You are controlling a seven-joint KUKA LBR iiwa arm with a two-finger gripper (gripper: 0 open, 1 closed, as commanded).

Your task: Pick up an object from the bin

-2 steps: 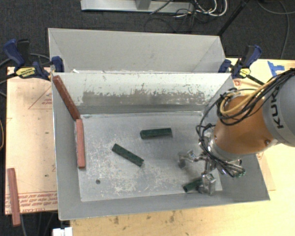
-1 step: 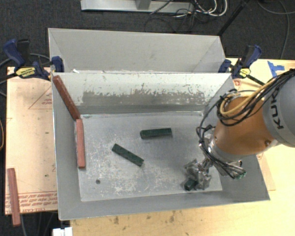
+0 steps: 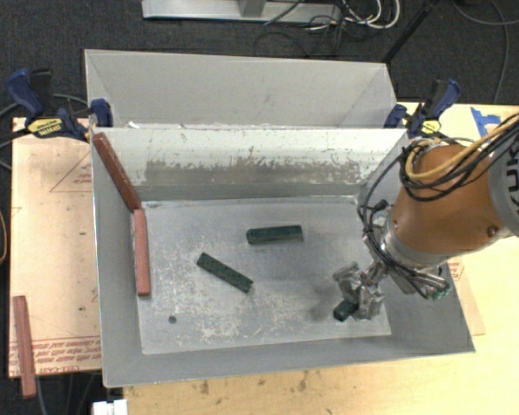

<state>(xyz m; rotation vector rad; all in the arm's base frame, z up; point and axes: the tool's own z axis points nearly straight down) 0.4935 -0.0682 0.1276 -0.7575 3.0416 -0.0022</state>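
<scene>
Because the gripper point(image 3: 356, 303) sits low in the near right corner of the bin point(image 3: 242, 340), with a small dark green piece point(image 3: 342, 313) right at its tip, a lift from here could fail — the piece may be caught only by an edge and drop, or be pushed aside. How far the jaws stand apart I cannot tell, nor whether they grip that piece or merely touch it. Well apart to the left lie a dark green bar point(image 3: 274, 234) and, nearer, a slanted bar point(image 3: 225, 272).

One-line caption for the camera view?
Gripper low in the bin at the view's right; two dark green bars lie apart mid-floor.
</scene>
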